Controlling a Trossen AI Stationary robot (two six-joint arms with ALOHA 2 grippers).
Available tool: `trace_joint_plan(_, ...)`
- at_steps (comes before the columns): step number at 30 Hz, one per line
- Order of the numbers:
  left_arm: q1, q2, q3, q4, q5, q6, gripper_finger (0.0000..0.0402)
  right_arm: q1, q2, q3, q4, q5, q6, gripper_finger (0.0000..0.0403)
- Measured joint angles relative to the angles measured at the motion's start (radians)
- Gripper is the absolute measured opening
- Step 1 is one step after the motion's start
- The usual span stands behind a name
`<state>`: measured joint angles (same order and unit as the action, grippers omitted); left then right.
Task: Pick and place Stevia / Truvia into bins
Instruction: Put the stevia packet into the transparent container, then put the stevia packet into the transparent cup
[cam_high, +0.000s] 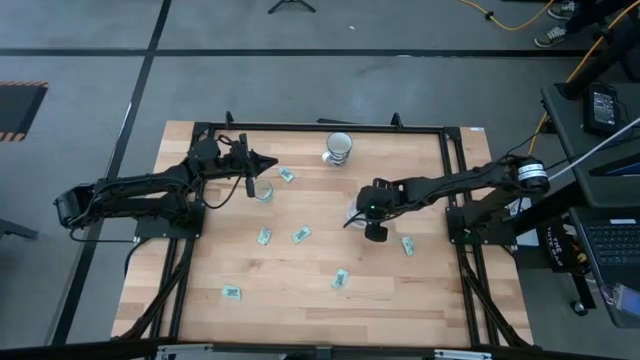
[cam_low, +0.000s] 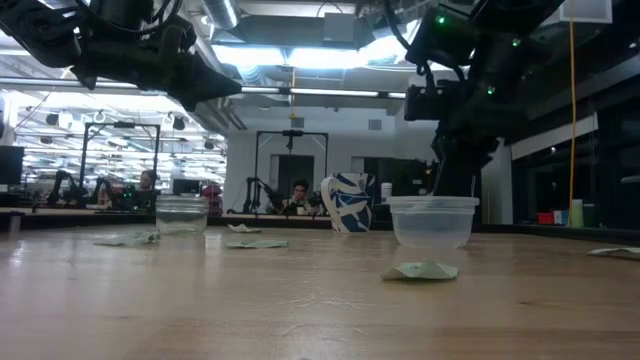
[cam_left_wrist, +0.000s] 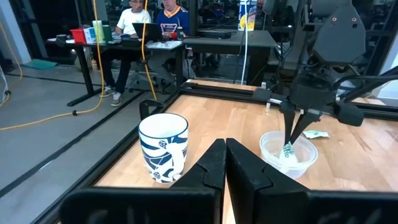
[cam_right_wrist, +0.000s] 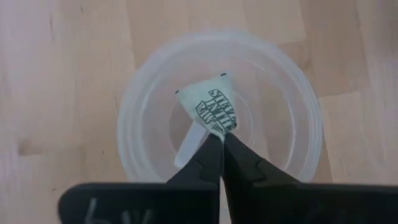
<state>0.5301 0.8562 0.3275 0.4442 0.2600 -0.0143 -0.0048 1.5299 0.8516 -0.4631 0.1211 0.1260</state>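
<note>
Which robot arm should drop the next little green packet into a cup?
The right one. The right gripper already pinches a packet over the wide clear cup. The left gripper is shut with nothing in it, near the blue and white mug.

Packet (cam_right_wrist: 210, 109), held over the clear cup (cam_right_wrist: 155, 93): printed "STEVIA IN THE…", remainder unreadable. No other legible text was found.

The counter (cam_high: 300, 270) looks like pale matt wood, the cup (cam_right_wrist: 221, 134) is clear glossy plastic, the packet (cam_right_wrist: 214, 112) papery, the mug (cam_left_wrist: 163, 146) glazed.
</note>
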Motion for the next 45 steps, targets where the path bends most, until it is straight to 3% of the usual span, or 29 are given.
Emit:
trace_joint_plan(25,0.0,0.0,-0.019,0.001,0.0,0.001,0.0006,0.0,-0.016,0.016,-0.058,0.001,-0.06,0.0067)
trace_joint_plan(36,0.0,0.0,-0.019,-0.007,0.002,-0.017,0.0006,0.0,-0.033,0.133,-0.238,0.124,-0.131,0.0066)
trace_joint_plan(40,0.0,0.0,-0.019,-0.008,0.002,-0.017,0.0006,0.0,-0.063,0.133,-0.226,0.183,-0.16,0.0067)
trace_joint_plan(45,0.0,0.0,-0.019,-0.008,0.001,0.027,0.0006,0.001,-0.136,0.079,-0.068,0.174,-0.243,0.0058)
